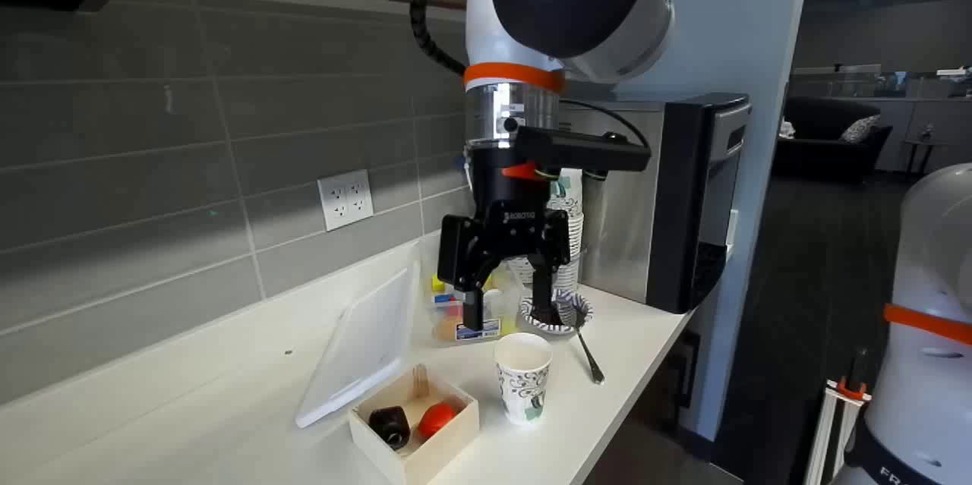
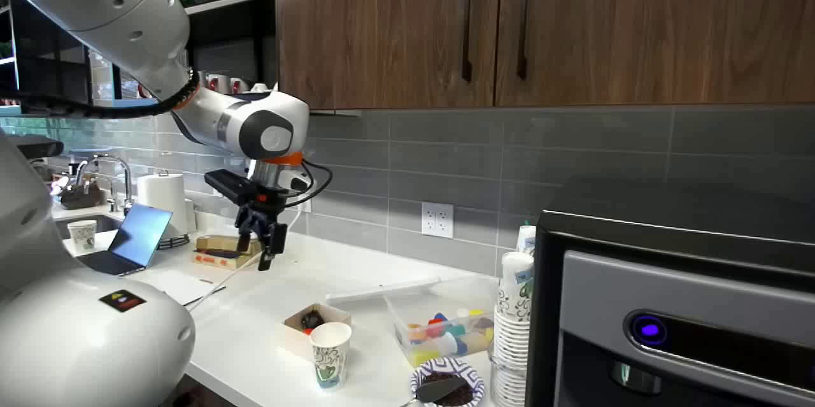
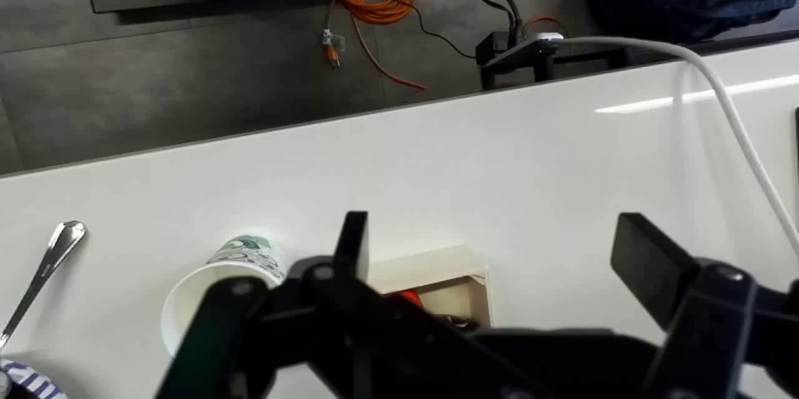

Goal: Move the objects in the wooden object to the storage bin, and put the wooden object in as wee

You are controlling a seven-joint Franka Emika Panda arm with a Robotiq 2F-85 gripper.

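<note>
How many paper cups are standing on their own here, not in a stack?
2 in view: a patterned paper cup beside the pale wooden box, and a second paper cup near the open laptop. The robot arm or stacked cups may hide more.

Can count, in an exterior view, near the centre, one gripper (image 1: 507,304) with two fingers (image 1: 472,310); at lower middle, one wooden box (image 1: 449,443), clearly containing one black object (image 1: 389,426) and one red object (image 1: 437,420). In an exterior view, can count two single paper cups (image 2: 330,359), far left and lower middle, one clear bin (image 2: 446,300), two cabinet handles (image 2: 468,18) at the top.
</note>
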